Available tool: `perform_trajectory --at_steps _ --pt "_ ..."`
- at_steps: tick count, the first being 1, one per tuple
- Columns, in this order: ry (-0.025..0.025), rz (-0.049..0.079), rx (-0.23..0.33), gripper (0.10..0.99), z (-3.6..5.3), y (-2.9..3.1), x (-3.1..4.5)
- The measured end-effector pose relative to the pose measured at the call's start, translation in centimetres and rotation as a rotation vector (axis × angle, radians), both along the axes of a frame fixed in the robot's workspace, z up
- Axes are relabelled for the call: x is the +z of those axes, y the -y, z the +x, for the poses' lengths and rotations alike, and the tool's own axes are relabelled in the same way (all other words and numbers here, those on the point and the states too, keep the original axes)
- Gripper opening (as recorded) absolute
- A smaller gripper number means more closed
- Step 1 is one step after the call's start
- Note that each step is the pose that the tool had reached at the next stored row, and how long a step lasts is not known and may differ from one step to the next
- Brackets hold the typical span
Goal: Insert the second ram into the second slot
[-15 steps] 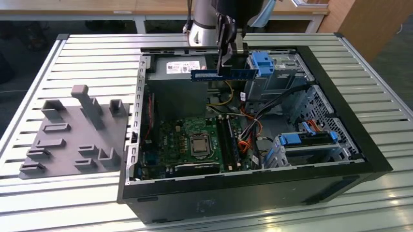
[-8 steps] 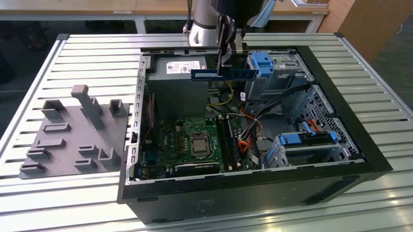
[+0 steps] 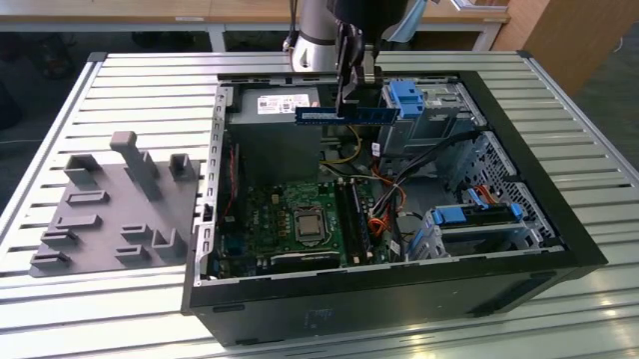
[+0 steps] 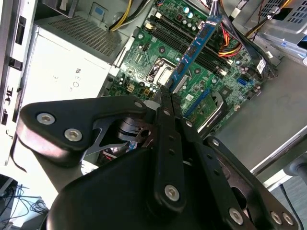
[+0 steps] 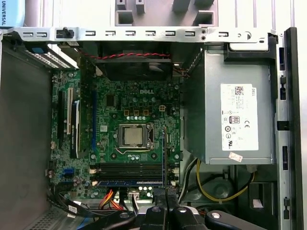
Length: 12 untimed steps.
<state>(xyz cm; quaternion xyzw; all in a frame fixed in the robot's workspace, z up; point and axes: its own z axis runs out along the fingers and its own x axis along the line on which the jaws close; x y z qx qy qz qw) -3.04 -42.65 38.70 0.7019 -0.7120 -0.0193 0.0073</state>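
Observation:
My gripper [image 3: 346,103] hangs over the open computer case [image 3: 519,187] and is shut on the second ram [image 3: 346,114], a thin blue stick held level above the case's back half. In the second wrist view the ram [image 4: 194,48] sticks out from the closed fingertips [image 4: 165,98] over the green motherboard [image 4: 144,52]. In the first wrist view it appears edge-on as a thin line [image 5: 164,153] above the gripper [image 5: 165,199]. The black memory slots [image 5: 127,170] lie below the processor socket [image 5: 132,135]. One slot holds a blue stick [image 5: 129,182]. The held ram is well above the slots [image 3: 358,221].
A grey fixture plate [image 3: 110,209] with upright pegs lies at the exterior view's left. Inside the case are the power supply [image 3: 274,105], blue drive-bay clips [image 3: 405,93] [image 3: 479,213] and loose cables [image 3: 390,194] beside the slots. The case stands on a slatted metal table [image 3: 150,82].

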Motion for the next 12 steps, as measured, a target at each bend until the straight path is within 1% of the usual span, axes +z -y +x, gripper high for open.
perform_trajectory --at_steps 12 --pt "0.0000 0.000 -0.012 0.122 0.00 0.00 0.00"
